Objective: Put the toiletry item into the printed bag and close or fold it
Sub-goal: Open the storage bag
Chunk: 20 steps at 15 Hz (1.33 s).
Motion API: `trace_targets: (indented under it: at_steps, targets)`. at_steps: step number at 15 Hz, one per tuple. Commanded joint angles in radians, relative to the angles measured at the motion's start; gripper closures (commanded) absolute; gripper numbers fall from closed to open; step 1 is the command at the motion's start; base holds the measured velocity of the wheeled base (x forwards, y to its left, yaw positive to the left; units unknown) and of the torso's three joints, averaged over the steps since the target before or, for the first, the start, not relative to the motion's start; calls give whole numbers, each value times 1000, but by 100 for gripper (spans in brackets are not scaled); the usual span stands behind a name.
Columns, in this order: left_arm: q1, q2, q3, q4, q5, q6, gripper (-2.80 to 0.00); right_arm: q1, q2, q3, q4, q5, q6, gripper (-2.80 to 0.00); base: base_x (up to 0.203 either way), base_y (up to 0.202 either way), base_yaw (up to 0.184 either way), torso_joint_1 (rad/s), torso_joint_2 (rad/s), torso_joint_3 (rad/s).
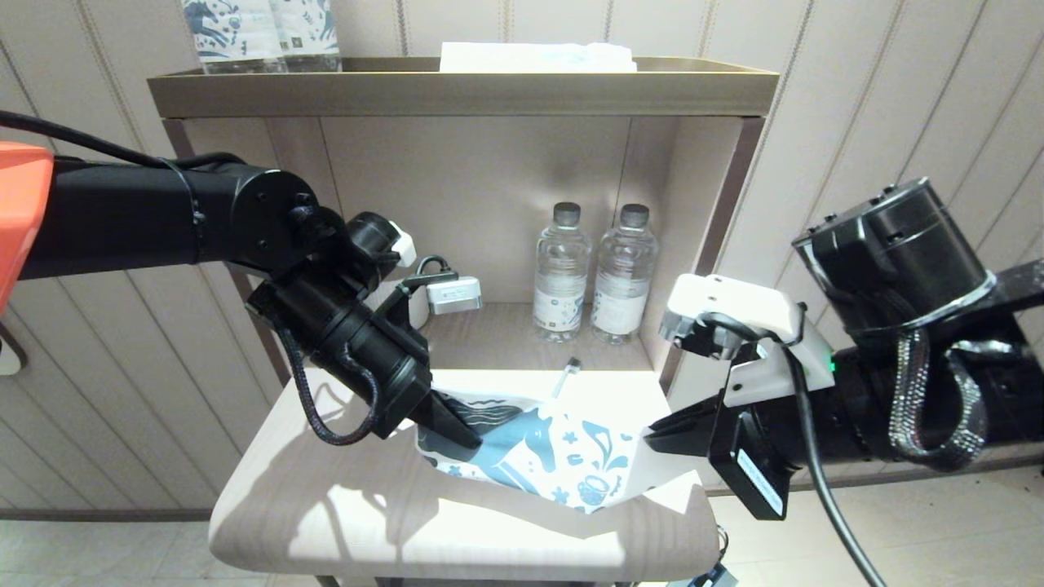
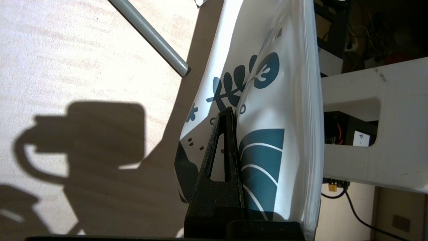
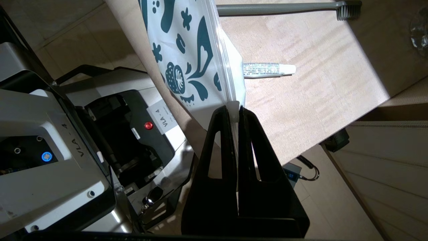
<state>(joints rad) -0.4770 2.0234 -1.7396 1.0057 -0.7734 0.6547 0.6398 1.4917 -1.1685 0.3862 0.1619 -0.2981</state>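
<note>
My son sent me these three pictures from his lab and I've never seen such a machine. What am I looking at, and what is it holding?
It is a two-armed robot. The wide picture comes from its head camera; the other two come from cameras on each wrist. The left gripper and the right gripper each pinch one end of the printed bag, holding it over the wooden table. A toothbrush and a small tube lie on the table, not in the bag. Two water bottles stand in the shelf behind.
</note>
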Motion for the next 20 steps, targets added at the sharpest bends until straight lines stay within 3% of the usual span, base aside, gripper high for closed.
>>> trace_targets:
  at_steps: [1,13,16,20]
  targets:
    - [0,0,0,5,-4,4,0,-16,-31,27,-1,3,-3,0,0,0,0,0,0,0]
    - [0,1,-2,7,-8,3,0,-22,-33,71,-47,9,-24,0,0,0,0,0,0,0]
    - [0,-9,0,8,-14,8,0,-34,-34,69,-47,62,-16,0,0,0,0,0,0,0]
    - [0,-9,0,8,-17,8,0,-31,-9,71,-79,62,-16,0,0,0,0,0,0,0]
